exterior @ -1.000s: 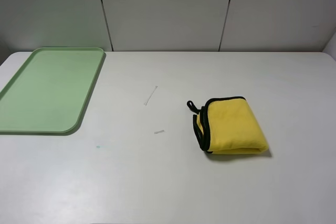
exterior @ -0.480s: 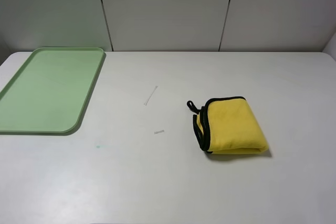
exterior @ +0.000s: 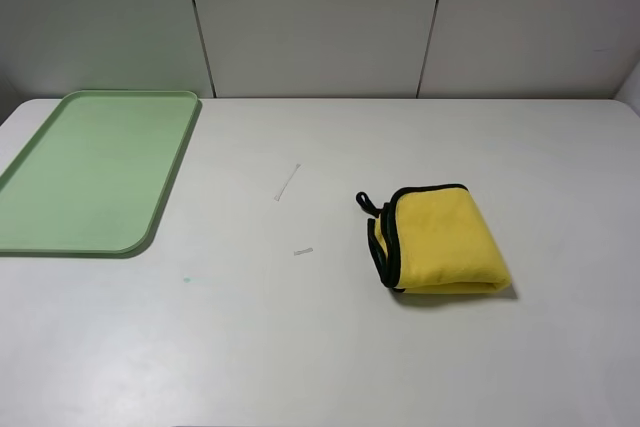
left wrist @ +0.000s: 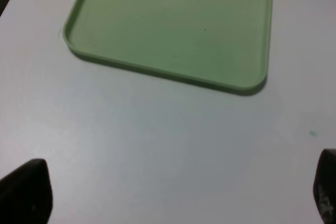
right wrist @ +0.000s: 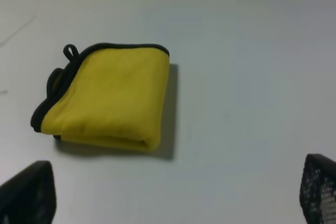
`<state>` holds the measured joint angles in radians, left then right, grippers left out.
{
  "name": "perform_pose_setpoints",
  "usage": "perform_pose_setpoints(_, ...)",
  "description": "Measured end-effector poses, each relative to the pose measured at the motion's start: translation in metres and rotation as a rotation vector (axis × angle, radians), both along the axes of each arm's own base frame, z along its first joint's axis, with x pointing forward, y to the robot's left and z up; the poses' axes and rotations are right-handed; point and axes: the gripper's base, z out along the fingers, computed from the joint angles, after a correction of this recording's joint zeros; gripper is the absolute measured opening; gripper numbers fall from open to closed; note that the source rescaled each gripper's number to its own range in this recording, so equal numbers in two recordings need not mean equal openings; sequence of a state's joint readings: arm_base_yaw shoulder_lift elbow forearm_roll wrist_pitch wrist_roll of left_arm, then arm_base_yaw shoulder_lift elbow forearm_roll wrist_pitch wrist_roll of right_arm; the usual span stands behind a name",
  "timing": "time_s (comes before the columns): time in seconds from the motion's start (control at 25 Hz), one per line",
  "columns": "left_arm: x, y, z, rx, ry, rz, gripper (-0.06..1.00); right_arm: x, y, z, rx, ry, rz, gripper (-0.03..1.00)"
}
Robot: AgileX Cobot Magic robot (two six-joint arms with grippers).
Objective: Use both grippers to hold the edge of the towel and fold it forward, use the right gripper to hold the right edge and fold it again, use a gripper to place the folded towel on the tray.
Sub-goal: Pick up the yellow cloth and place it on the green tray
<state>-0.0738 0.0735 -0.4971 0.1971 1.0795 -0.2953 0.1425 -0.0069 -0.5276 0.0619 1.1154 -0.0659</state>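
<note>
Inspecting from the left, we find the flat pale green plastic tray (exterior: 95, 172), with the left fingers (left wrist: 23, 192) spread wide, holding nothing, over the white bench (exterior: 300, 347) near it. The folded yellow microfibre towel (exterior: 440, 239) lies right of centre, well apart from the tray. The right fingers (right wrist: 26, 192) stand released near it. We advise pinching every layer at the black-bound edge (exterior: 382, 247).

The folded yellow towel (right wrist: 107, 98) lies flat on the white table (right wrist: 252, 51), black hem (right wrist: 52, 95) and small loop (right wrist: 70, 52) together along one side. The right gripper (right wrist: 173, 195) hovers empty, fingertips (right wrist: 29, 192) spread wide.
</note>
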Motion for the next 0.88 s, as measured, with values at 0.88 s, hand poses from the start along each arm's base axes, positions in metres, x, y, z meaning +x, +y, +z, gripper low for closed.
perform_pose_setpoints(0.88, 0.0000, 0.0000, 0.0000, 0.000, 0.000, 0.000, 1.00, 0.0080, 0.0009, -0.0029, 0.029, -0.044, -0.088, 1.00)
